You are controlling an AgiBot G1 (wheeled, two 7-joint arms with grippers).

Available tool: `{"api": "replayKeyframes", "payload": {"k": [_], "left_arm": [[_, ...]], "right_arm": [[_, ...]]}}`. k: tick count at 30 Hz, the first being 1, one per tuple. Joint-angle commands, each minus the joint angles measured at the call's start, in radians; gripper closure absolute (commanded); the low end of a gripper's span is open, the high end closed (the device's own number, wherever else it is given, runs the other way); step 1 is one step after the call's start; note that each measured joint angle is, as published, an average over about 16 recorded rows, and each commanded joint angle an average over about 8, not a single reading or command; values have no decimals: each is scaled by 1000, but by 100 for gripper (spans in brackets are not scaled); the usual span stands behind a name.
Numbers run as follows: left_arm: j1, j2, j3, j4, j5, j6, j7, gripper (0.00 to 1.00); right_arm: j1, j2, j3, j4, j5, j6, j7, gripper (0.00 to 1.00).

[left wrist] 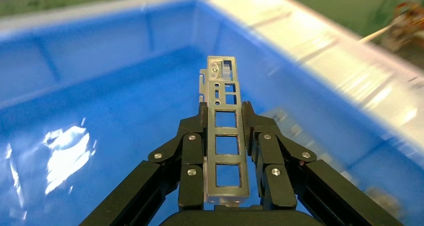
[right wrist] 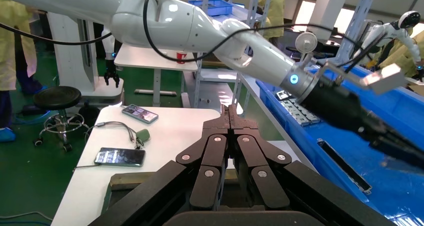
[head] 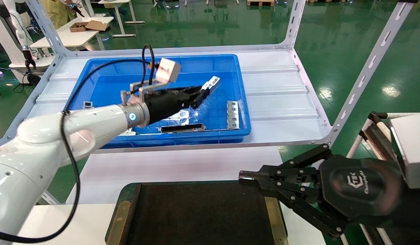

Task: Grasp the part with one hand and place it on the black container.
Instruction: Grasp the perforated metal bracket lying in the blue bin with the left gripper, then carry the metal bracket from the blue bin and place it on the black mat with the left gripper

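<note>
Over the blue bin (head: 230,61), the left hand (left wrist: 227,118) clamps the part (left wrist: 226,136) by its long edges, lifted clear for carrying to the near black container (head: 196,214). The right hand (head: 245,178) waits closed, empty, beside it.

black container (head: 199,217) cut off by bottom edge, left end effector partly blurred

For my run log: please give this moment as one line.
left gripper: shut on part, above blue bin | right gripper: shut, idle | black container: empty
</note>
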Motion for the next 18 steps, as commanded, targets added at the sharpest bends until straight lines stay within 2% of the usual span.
{"api": "replayKeyframes", "payload": {"k": [1,9,14,18], "left_arm": [[-9,-8,-10,-4,-22,33,18,100],[7,-106,-61,-59,-113,299,57,100],[61,-171,-67,-143,-144,431,25,100],[128,-219,-64,-248,-159,484,-17,100]], "right_arm": [[0,0,0,0,0,0,0,100],[0,0,0,0,0,0,0,100],[0,0,0,0,0,0,0,100],[0,0,0,0,0,0,0,100]]}}
